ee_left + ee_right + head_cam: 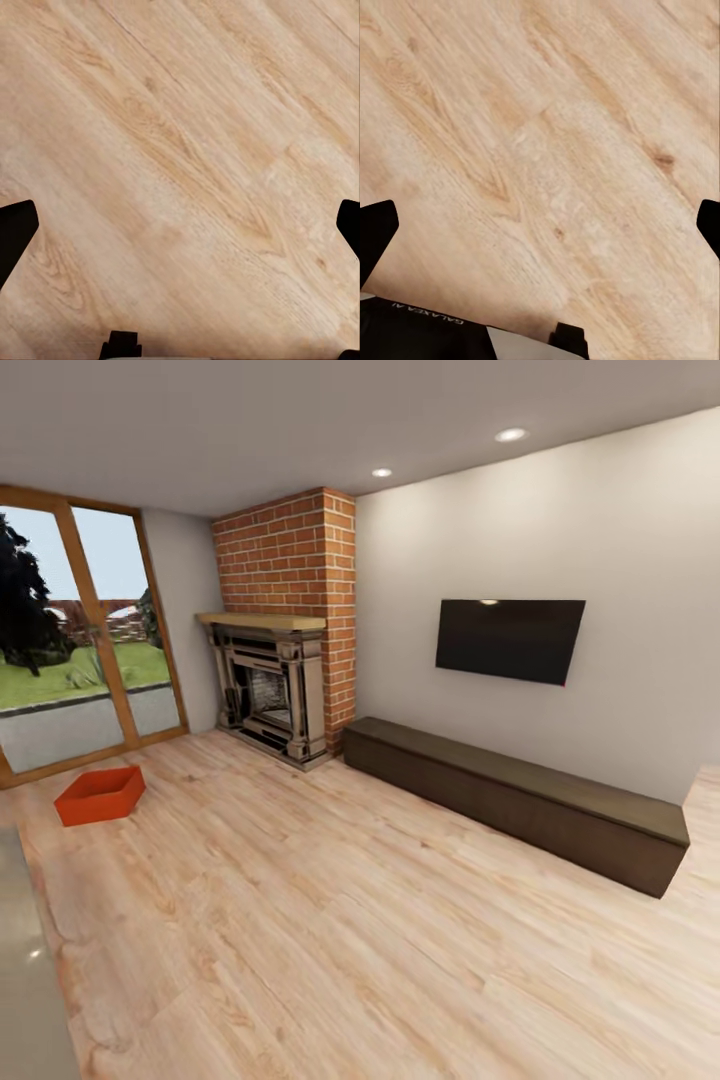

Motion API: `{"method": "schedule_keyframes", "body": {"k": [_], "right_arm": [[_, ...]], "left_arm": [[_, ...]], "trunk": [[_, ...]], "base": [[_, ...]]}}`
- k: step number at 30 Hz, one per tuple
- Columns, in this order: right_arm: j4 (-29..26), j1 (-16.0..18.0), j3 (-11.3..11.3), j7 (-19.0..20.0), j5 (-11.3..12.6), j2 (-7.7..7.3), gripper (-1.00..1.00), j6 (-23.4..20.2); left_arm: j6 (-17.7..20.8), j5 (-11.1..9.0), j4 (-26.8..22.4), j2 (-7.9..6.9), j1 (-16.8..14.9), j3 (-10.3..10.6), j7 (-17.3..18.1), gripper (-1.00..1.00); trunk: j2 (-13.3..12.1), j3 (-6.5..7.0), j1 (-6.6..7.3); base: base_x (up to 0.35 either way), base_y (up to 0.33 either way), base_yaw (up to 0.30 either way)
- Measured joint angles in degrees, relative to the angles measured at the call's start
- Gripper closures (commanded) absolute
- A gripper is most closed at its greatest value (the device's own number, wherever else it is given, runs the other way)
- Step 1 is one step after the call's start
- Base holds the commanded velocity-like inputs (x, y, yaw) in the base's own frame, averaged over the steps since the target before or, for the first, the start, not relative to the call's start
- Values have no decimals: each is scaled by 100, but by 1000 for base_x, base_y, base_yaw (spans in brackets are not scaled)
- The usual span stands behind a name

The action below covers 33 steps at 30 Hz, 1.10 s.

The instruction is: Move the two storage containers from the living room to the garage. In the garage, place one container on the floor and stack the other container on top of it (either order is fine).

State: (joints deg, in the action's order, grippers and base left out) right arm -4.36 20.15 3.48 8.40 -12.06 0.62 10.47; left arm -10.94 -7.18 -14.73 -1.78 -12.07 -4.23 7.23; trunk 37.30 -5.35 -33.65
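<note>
**Bin spotted by the glass doors, off to the left**

Bin point(100, 795) is the one task item in the head view: a single orange-red open-topped box on the plank floor point(380, 940), just in front of the big glass doors point(70, 640), well apart from the brick fireplace point(285, 660). A dark low cabinet point(520, 800) runs along the right wall under a wall TV point(510, 640). A glossy grey edge, maybe a low table point(25, 970), cuts in at the bottom left. The bin lies far ahead and off to the robot's left, with one corner pointing roughly this way, so its long axis runs across the view, tilted a bit. My guess is the left arm is the nearer one once the base drives over, and with a crate like that both arms probably go on it.

Left wrist view: the left gripper point(180, 225) looks straight down at bare planks, dark fingertips point(13, 232) out at the two edges of the picture, so it's spread wide with nothing in it.

Right wrist view: same deal. The right gripper point(540, 225) points down at the floor, fingertips point(375, 232) wide apart, empty. A bit of the robot's own body sits at the edge of the shot.
</note>
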Motion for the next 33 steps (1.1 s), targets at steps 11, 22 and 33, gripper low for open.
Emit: {"method": "schedule_keyframes", "body": {"k": [11, 22, 33], "right_arm": [[-3, -3, 0, 1, 0, 1, -100, 0], [-1, -1, 0, -1, 0, 2, -100, 0], [-4, -2, 0, -1, 0, 0, -100, 0]], "left_arm": [[0, 5, 1, 0, 0, 0, 0, -100], [0, 3, -1, 0, 0, 0, 0, -100], [0, 5, 3, 0, 0, 0, 0, -100]], "trunk": [[0, 0, 0], [0, 0, 0], [0, 0, 0]], "base": [[323, -91, 248], [323, -91, 247], [323, -91, 244]]}}
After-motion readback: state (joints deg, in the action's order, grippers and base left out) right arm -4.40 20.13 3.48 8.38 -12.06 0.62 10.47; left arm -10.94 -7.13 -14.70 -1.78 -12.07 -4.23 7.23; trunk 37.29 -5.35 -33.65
